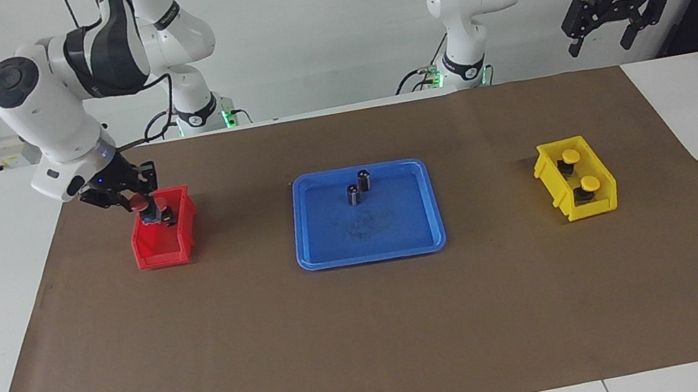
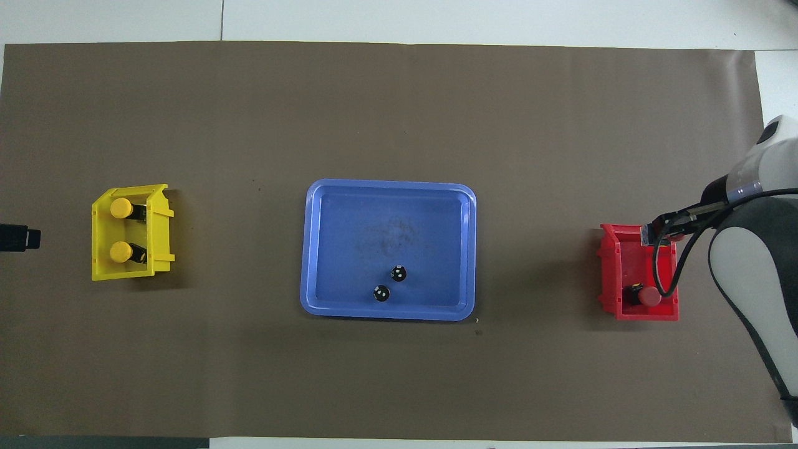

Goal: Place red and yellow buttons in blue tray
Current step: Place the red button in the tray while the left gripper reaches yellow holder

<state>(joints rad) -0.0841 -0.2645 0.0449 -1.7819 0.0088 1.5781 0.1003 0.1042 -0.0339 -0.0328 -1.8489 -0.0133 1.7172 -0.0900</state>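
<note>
My right gripper (image 1: pixel 143 207) is over the red bin (image 1: pixel 167 253), shut on a red button (image 1: pixel 137 202) held well above the rim; it also shows in the overhead view (image 2: pixel 667 234). A second red button (image 2: pixel 651 297) lies in the bin, at the end nearer to the robots. Two yellow buttons (image 1: pixel 570 157) (image 1: pixel 590 184) lie in the yellow bin (image 1: pixel 601 198). The blue tray (image 1: pixel 331 256) sits mid-table and holds no coloured button. My left gripper (image 1: pixel 601 36) is open and empty, raised high past the left arm's end of the mat, waiting.
Two dark cylinders without coloured caps (image 1: pixel 354 194) (image 1: pixel 364 180) stand in the blue tray at its side nearer to the robots. A brown mat (image 1: pixel 376 349) covers the table. The red and yellow bins stand at the two ends of the mat.
</note>
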